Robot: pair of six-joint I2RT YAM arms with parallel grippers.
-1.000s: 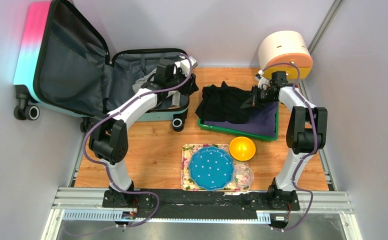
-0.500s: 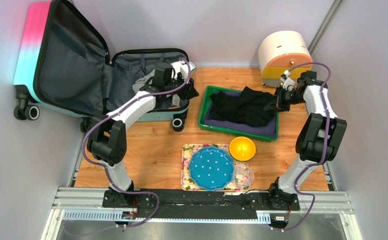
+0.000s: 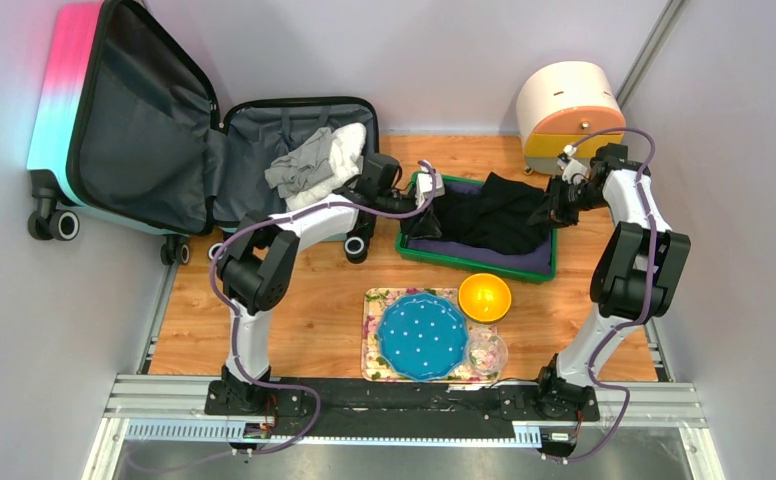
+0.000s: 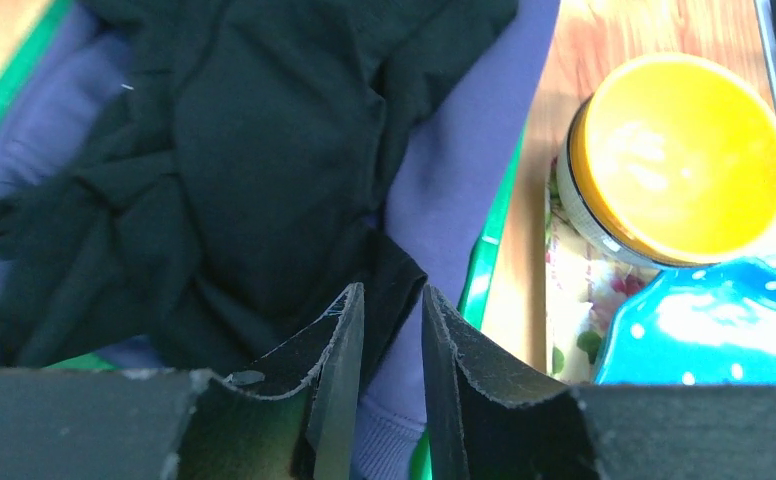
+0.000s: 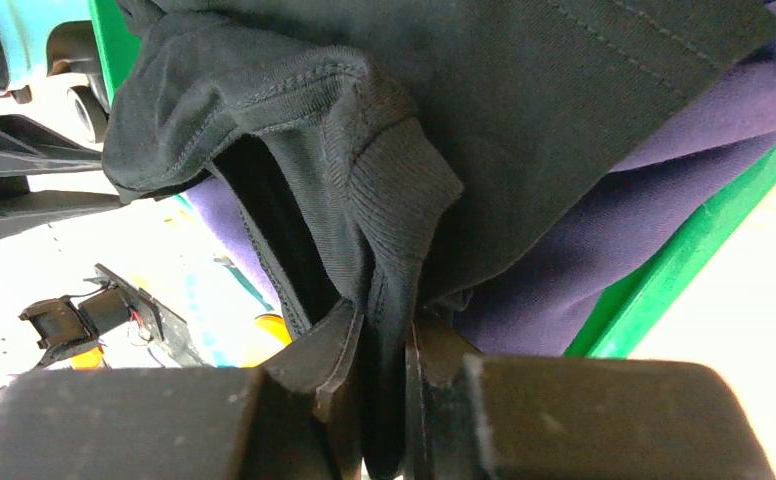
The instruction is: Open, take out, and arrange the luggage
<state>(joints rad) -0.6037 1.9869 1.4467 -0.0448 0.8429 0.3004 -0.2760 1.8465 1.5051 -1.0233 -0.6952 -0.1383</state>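
Note:
The luggage point(image 3: 144, 130) stands open at the back left, its lid upright and a grey and white pile of clothes point(image 3: 316, 162) in its base. A black garment point(image 3: 489, 210) lies on a purple one point(image 3: 529, 250) in the green tray point(image 3: 474, 262). My left gripper point(image 3: 422, 212) hovers over the tray's left end. In the left wrist view it point(image 4: 389, 330) is narrowly open and empty above the black garment point(image 4: 244, 150). My right gripper point(image 3: 552, 212) is at the tray's right end. In the right wrist view it point(image 5: 384, 380) is shut on a fold of the black garment point(image 5: 524, 120).
A round cream drawer cabinet point(image 3: 571, 110) stands at the back right. A floral tray point(image 3: 376, 300) near the front holds a blue dotted plate point(image 3: 422, 335) and a glass bowl point(image 3: 487, 352). A yellow bowl point(image 3: 485, 296) sits beside the green tray. Walls close in on both sides.
My left gripper has left the suitcase and swung right to the green tray's left end. My right gripper pulled the black garment rightward across the tray and now holds at its right end.

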